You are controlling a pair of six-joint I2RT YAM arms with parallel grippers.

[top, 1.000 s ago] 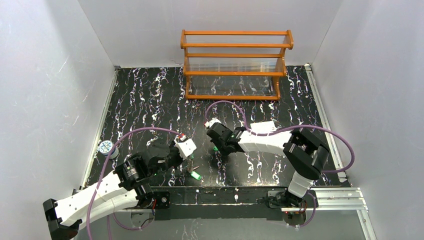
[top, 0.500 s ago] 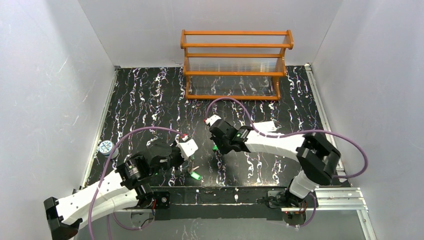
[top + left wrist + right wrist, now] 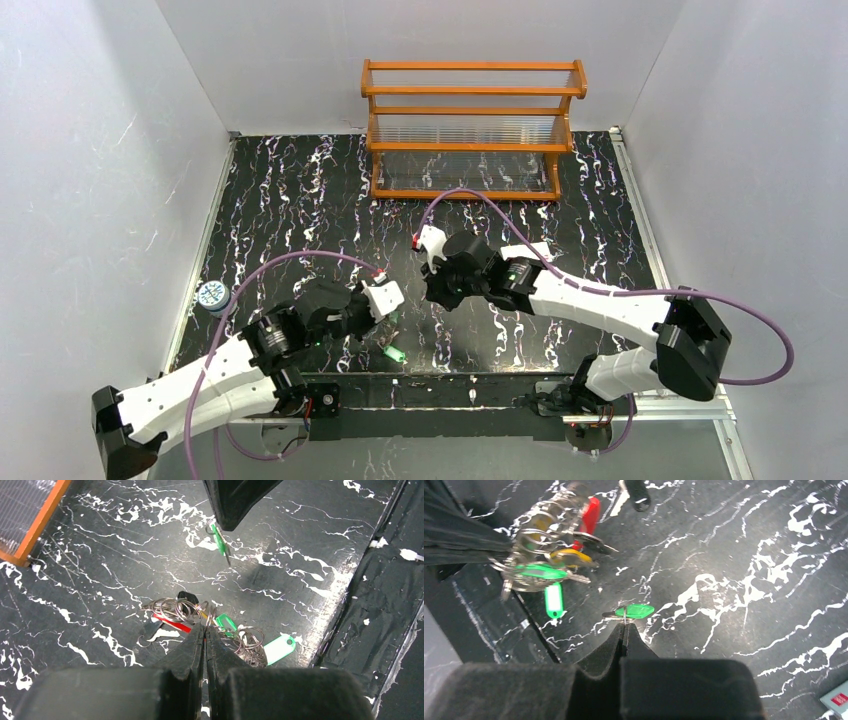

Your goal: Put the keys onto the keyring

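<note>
The keyring [image 3: 177, 609] is a bunch of metal split rings with a red tab, a yellow key, a green key [image 3: 226, 621] and a light green tag [image 3: 279, 647] hanging on it. My left gripper [image 3: 205, 629] is shut on one of its rings well above the table. In the right wrist view the keyring [image 3: 541, 540] hangs from the left fingers [image 3: 459, 540]. My right gripper [image 3: 624, 626] is shut on the small ring of another green key [image 3: 636, 611] and holds it off the table. It also shows in the left wrist view [image 3: 218, 537], a short way beyond the bunch.
An orange wooden rack [image 3: 470, 130] stands at the back of the black marbled table. A round blue-and-white object [image 3: 211, 293] sits at the left edge. A small black piece [image 3: 636, 495] lies beyond the bunch. The table's front rail [image 3: 380, 605] runs close by.
My right arm has stretched out, its elbow swinging right and down while its gripper holds the green key near the same spot. My left gripper has shifted slightly right with the bunch.
</note>
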